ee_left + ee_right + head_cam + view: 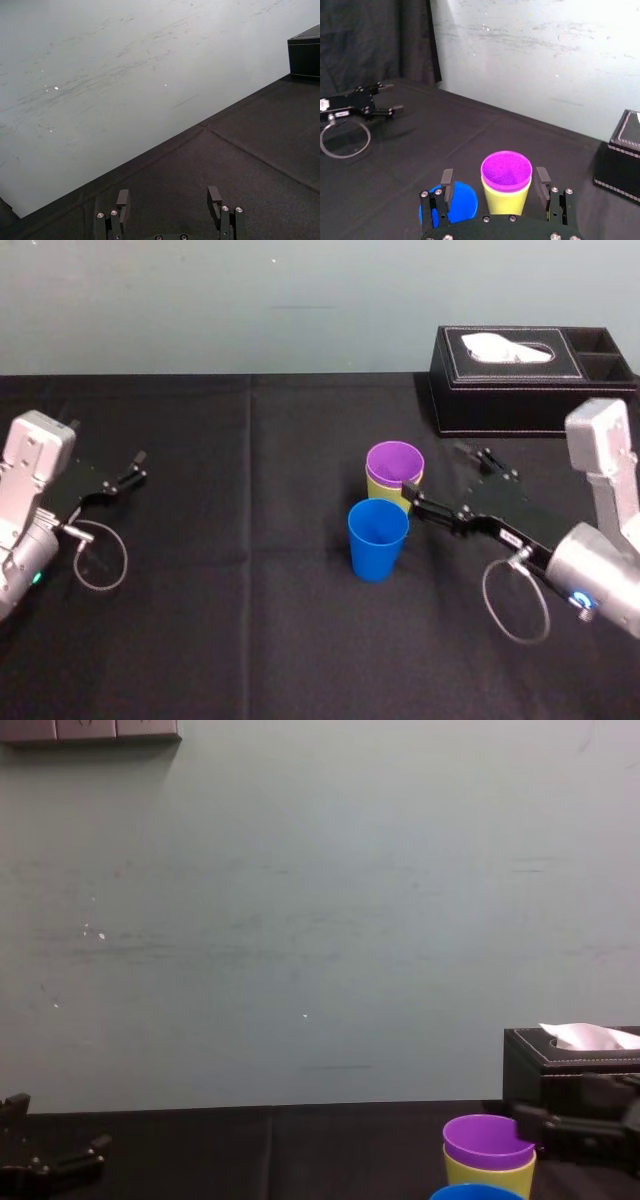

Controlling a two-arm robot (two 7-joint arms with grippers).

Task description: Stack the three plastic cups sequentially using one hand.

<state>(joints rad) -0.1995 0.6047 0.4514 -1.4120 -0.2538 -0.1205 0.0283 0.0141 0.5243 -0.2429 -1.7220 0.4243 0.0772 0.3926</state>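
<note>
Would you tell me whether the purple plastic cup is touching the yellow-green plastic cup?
Touching. The chest view shows the purple plastic cup nested inside the yellow-green plastic cup, with its rim rising out of the top.

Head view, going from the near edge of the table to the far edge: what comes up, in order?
blue cup → purple cup nested in the yellow-green cup, with the open right hand at its right side → black tissue box
</note>
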